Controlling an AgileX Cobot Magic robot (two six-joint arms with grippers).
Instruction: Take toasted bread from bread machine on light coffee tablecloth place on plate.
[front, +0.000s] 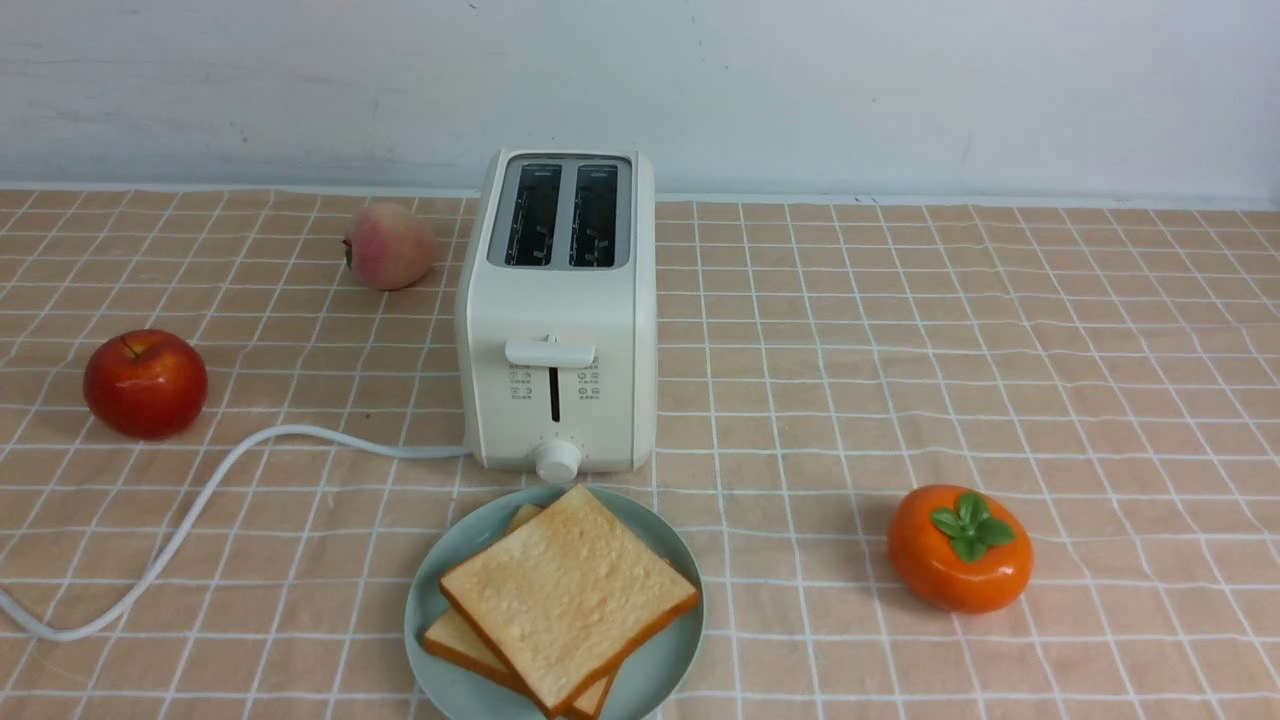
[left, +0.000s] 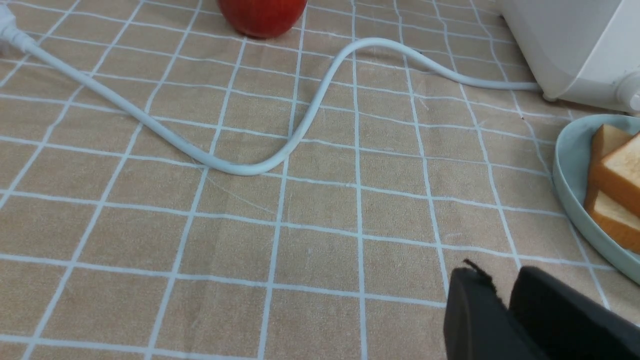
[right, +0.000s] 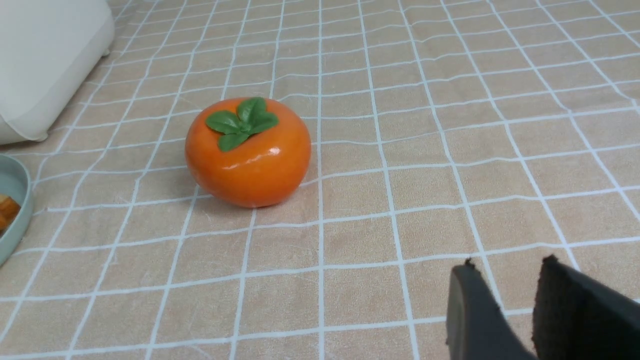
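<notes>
Both claws hover empty over the cloth (front: 900, 330): left claw (left: 505, 295) nearly closed beside the plate (front: 640, 675), right claw (right: 517, 290) slightly parted, farther off. Both toast slices (front: 565, 590) lie stacked there; the toaster (front: 558, 320) stands empty.

2 toast slices (front: 568, 592), 1 plate (front: 655, 680), 1 toaster (front: 560, 310), 1 apple (front: 145, 383), 1 peach (front: 390, 245), 1 persimmon (front: 960, 550)

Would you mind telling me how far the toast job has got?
It looks finished. Both slots of the bread machine are empty, and both slices of toasted bread lie stacked on the plate. Neither tool holds anything: the left tool and right tool hang over bare cloth. Nothing appears left.
</notes>
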